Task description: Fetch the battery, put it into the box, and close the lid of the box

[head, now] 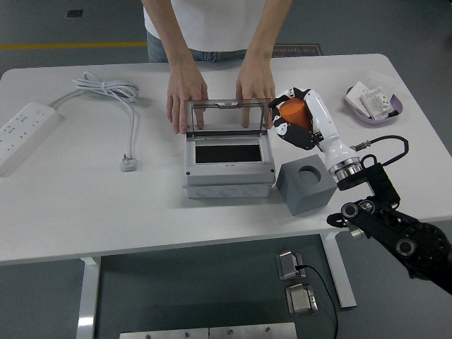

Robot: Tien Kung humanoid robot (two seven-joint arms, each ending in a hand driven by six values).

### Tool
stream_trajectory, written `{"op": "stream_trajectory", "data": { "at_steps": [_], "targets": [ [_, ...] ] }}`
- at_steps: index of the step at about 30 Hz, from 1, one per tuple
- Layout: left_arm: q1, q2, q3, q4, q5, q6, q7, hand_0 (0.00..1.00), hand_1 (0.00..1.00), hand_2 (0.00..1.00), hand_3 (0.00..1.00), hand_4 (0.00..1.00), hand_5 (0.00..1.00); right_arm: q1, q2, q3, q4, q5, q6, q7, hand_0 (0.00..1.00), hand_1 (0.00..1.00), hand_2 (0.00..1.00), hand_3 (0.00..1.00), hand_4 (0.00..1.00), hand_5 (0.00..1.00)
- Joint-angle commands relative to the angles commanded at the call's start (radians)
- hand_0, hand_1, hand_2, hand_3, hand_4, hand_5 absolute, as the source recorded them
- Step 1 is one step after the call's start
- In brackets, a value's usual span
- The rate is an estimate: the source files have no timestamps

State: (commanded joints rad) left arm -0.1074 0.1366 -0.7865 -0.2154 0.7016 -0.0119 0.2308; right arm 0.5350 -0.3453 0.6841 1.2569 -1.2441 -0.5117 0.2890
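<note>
Robot's right arm [395,233] showing black w/ round joints, white forearm, black cable looping near wrist. Right hand [295,119] showing white-and-black fingers. Person [212,21] wearing white top, jeans.

The right hand [296,121] grips an orange battery [293,113] at the box's [227,159] two o'clock, above a grey block [306,185] with a round hole. The lid [227,116] stands open; a person's two hands [187,99] rest against it at twelve. A power strip [25,131] lies at nine, a purple dish [374,104] at two.
</note>
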Motion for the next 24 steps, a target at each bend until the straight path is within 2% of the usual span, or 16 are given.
{"op": "stream_trajectory", "data": {
  "at_steps": [1, 10, 24],
  "targets": [
    [0.000, 0.001, -0.003, 0.000, 0.003, 0.000, 0.002, 0.633, 0.665, 0.620, 0.611, 0.618, 0.193, 0.019, 0.009, -0.014, -0.001, -0.024, 0.000, -0.016, 0.062, 0.209, 0.537, 0.378, 0.147, 0.002],
    [0.000, 0.012, -0.032, -0.004, 0.033, 0.001, 0.015, 0.633, 0.664, 0.620, 0.611, 0.617, 0.192, 0.147, 0.063, -0.134, -0.035, -0.149, 0.000, -0.093, 0.042, 0.186, 0.534, 0.375, 0.166, 0.002],
    [-0.007, 0.017, -0.041, -0.006, 0.044, 0.001, 0.020, 0.634, 0.664, 0.620, 0.612, 0.618, 0.192, 0.310, 0.131, -0.409, -0.247, -0.196, 0.004, -0.132, 0.030, 0.179, 0.533, 0.372, 0.195, 0.002]
  ]
}}
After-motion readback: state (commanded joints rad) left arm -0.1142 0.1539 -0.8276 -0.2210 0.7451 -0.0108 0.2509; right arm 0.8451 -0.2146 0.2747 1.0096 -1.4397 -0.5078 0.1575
